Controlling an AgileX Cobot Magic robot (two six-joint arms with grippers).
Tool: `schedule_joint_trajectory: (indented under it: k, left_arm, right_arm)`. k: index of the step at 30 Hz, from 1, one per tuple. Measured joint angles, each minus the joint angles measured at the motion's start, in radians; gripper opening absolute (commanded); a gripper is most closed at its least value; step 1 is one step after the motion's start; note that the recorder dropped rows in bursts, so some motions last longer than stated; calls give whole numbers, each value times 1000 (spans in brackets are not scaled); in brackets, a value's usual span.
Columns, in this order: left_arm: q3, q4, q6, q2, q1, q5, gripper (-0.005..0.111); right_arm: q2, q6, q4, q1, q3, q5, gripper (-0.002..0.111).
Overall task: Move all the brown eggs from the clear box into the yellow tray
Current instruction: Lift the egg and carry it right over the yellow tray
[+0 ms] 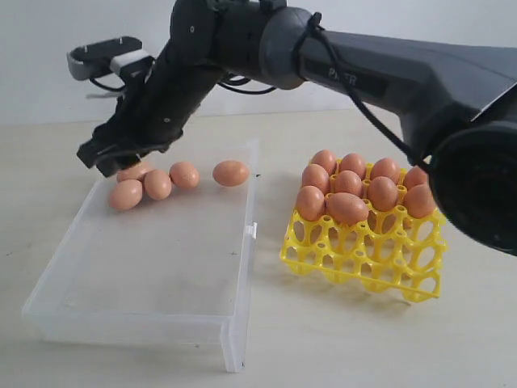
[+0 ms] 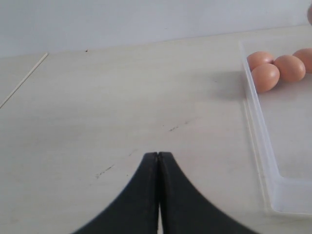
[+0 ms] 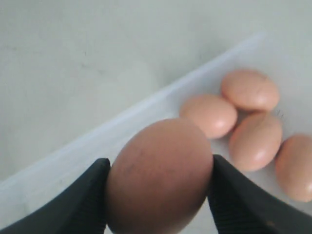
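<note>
Right gripper (image 3: 159, 163) is clamped on one brown egg (image 3: 158, 187), with a black finger pressed on each side of it. This is at the far left corner of the clear box (image 1: 121, 323), going by the exterior view. That egg is lifted off the floor. The box's low rim is seen right beside it in the wrist view, so the edge is close there.

Five more brown eggs (image 1: 157, 184) are lined up along the far wall. Four are bunched just beside the gripper and one is set apart toward the right wall. The rest of the box floor is bare, so loads of open room is given toward the front.

The yellow tray (image 1: 380, 259) is parked right of the box, apart from it, with a strip of table (image 1: 323, 347) between. Its back rows are filled with seated eggs (image 1: 348, 183), and the front cups are open. The dark arm is stretched across above and behind the tray.

Left gripper (image 2: 158, 155) is closed on nothing, tips pressed together, held over tabletop just outside the box wall.

Materials:
- **Box:** thin see-through plastic with straight low walls and a small latch tab (image 1: 251, 231) on the right wall.
- **Tray:** glossy yellow lattice of round cups.
- **Eggs:** smooth orange-brown ovals.
- **Table:** pale, with faint grain and a few dark scuffs.
</note>
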Motion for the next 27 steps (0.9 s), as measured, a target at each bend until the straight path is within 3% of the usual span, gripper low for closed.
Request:
schedule_joint_trajectory:
  k: [9, 19, 27]
  left_arm:
    - [0, 0, 0, 0, 0, 0, 0]
    - [0, 0, 0, 0, 0, 0, 0]
    - [0, 0, 0, 0, 0, 0, 0]
  right_arm:
    - [-173, -118, 52, 8, 288, -293, 0]
    - [-469, -291, 223, -10, 853, -660, 0]
    - [-689, -313, 292, -57, 1214, -919, 0]
